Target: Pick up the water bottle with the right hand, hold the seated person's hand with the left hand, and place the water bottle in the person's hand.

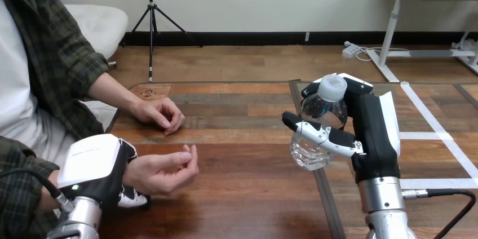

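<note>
My right hand [373, 132] is shut on a clear water bottle [310, 153] with a white cap, held nearly upright above the table's right part. Its thumb crosses the bottle's front. My left hand [96, 167] sits at the lower left, curled round the person's wrist, with fingers [133, 198] showing beneath it. The person's hand [164, 171] it holds lies palm up with loosely bent fingers, well left of the bottle. The person's other hand [160, 114] rests knuckles up on the table farther back.
The wooden table [248, 137] has bare surface between the person's hands and the bottle. A seam [315, 182] runs under the bottle, and white tape lines [434, 137] mark the surface to its right.
</note>
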{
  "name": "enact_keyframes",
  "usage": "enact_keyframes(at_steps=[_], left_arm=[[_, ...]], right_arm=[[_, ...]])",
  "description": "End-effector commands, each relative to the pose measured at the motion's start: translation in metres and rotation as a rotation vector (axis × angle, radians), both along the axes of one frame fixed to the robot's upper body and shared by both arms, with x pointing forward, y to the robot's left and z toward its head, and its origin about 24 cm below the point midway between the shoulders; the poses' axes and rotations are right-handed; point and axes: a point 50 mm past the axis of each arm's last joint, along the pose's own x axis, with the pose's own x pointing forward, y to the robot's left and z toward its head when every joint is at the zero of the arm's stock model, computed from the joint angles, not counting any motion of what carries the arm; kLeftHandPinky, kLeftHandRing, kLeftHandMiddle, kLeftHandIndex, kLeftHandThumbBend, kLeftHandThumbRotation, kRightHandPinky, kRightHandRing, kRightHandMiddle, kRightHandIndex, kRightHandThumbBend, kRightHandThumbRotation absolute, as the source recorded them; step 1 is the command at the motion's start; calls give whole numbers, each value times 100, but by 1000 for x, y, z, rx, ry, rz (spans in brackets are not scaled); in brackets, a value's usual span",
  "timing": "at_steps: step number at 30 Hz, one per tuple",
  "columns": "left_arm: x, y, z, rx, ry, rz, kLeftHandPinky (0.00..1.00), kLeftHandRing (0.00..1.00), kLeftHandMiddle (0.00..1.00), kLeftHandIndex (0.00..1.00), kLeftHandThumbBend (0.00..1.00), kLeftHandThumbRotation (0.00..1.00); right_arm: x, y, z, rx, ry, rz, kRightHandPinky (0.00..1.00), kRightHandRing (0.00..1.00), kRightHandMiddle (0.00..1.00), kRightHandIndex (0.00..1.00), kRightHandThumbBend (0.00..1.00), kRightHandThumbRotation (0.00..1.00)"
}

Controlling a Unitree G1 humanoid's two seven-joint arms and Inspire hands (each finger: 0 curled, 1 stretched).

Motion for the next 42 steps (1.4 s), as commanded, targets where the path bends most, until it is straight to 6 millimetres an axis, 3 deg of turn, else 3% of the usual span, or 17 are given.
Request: enact_keyframes(at_steps=[1, 42], left_arm=[[2, -17, -1, -92, -32, -42, 16, 21, 29, 29, 72, 0], [-5, -51, 26, -170, -195, -139, 14, 18, 24, 24, 75, 0]], right_arm=[[16, 2, 33, 11, -143, 6, 36, 39, 43, 43, 72, 0], [21, 17, 50, 62, -211, 106, 40, 41, 43, 43, 65, 0]])
